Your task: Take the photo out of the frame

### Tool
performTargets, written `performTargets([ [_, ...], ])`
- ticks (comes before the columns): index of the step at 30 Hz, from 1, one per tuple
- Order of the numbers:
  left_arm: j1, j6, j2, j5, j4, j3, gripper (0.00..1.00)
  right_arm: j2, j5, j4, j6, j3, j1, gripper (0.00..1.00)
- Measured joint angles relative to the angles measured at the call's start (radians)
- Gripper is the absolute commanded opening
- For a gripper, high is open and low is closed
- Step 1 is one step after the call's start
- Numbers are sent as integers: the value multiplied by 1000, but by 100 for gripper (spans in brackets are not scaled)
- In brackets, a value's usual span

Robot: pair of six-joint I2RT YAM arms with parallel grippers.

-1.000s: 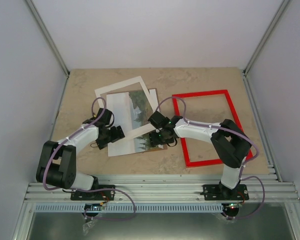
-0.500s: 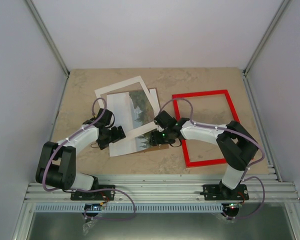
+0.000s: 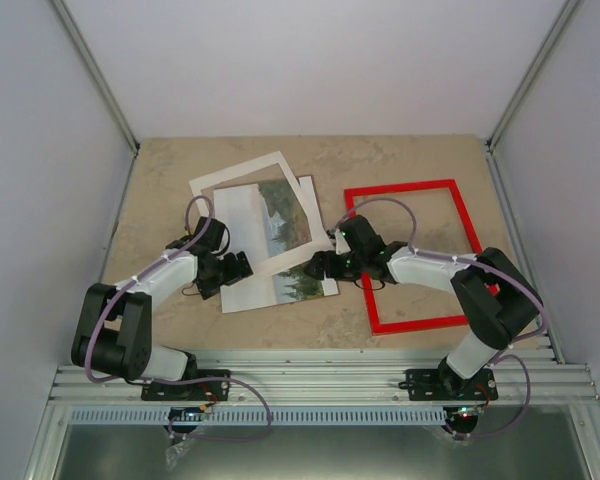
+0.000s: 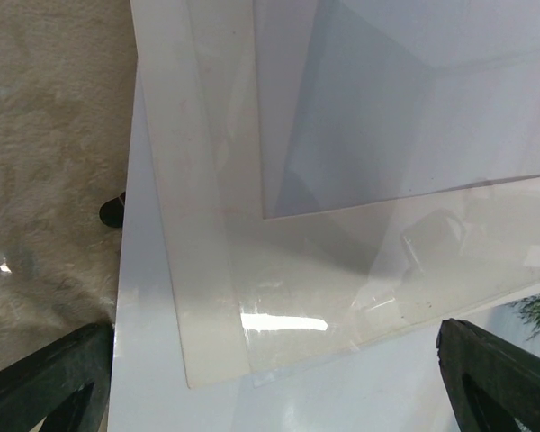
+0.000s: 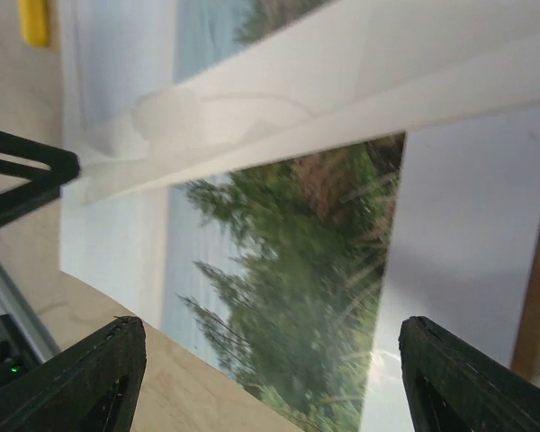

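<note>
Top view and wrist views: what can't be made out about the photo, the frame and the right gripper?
- Top view: the right gripper's fingers show over the photo; contact with the photo cannot be told.
- Top view: the right arm covers parts of the frame.
- Right wrist view: the photo is blurred; a yellow object is cut by the top edge.
- Left wrist view: only a sliver of the photo shows at the right edge.

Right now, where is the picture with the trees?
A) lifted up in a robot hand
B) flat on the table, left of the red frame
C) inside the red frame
B: the photo lies flat on the table beside the empty red frame, partly under the white mat.
</note>
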Motion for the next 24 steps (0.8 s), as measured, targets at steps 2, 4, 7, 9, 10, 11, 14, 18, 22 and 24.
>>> performTargets([
  [2,0,0,0,3,1,0,100,0,-18,31,0,0,-9,78],
  [4,0,0,0,4,1,0,100,1,-26,49,-3,4,-16,78],
  [7,0,0,0,4,1,0,100,8,-5,-9,-22,45,-16,78],
  [9,0,0,0,4,1,0,100,8,27,-62,-36,78,-10,78],
  [10,0,0,0,4,1,0,100,8,49,-94,-44,99,-6,78],
  [11,0,0,0,4,1,0,100,8,78,-134,-51,124,-1,79],
  [14,0,0,0,4,1,0,100,18,160,-243,-66,189,29,80],
  [18,0,0,0,4,1,0,100,67,242,-337,-71,240,84,81],
  [22,0,0,0,4,1,0,100,114,294,-401,-67,243,122,82],
  [24,0,0,0,4,1,0,100,126,314,-428,-66,247,129,83],
])
